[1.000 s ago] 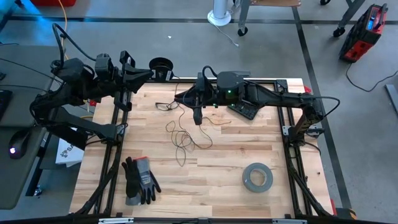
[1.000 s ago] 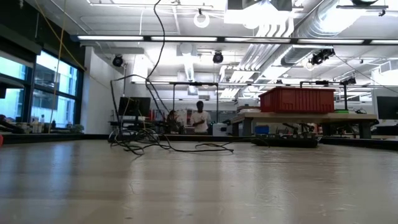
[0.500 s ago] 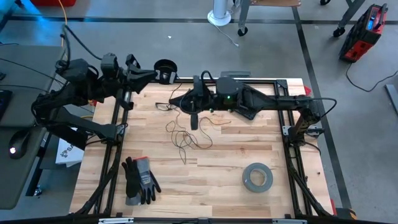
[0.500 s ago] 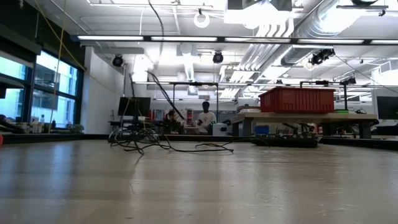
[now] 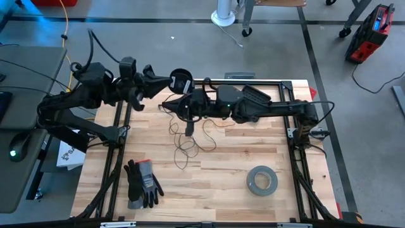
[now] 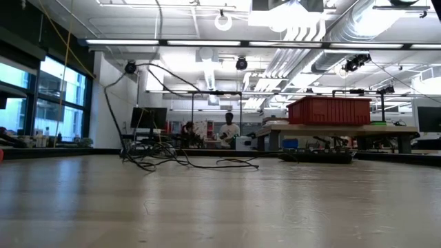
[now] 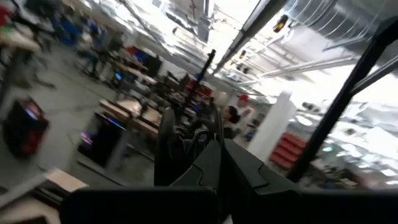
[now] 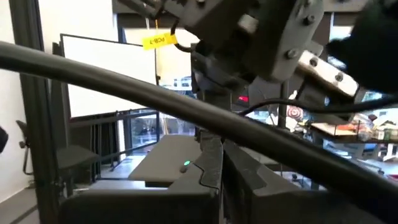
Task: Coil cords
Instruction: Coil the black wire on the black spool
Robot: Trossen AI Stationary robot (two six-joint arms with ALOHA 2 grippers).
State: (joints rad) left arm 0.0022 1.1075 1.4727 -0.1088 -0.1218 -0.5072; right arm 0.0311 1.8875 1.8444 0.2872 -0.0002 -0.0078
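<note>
The small round black spool is at the table's far edge, left of the middle, and my left gripper is shut on it. It shows as a dark disc in the left wrist view. The thin dark cord lies in loose loops on the wooden table. In the low view part of it arches high above the pile. My right gripper reaches in from the right, just nearer than the spool. Its fingers are shut, seemingly on the cord. My left gripper holds the spool by its rim between its two fingers, coming level from the table's left. The spool is lifted clear of the table. My right gripper is shut with its fingers pointing toward the table's left. The cord is too thin to show where the fingers meet it.
A grey tape roll lies near the front right of the table. A pair of dark gloves lies at the front left. The black frame rails run along the table's sides. People stand at benches far behind the table.
My left gripper has carried the spool toward the table's right and a little nearer. My right gripper has gone toward the table's left, so the two now stand close together. The raised part of the cord still rises out of the top of the low view.
</note>
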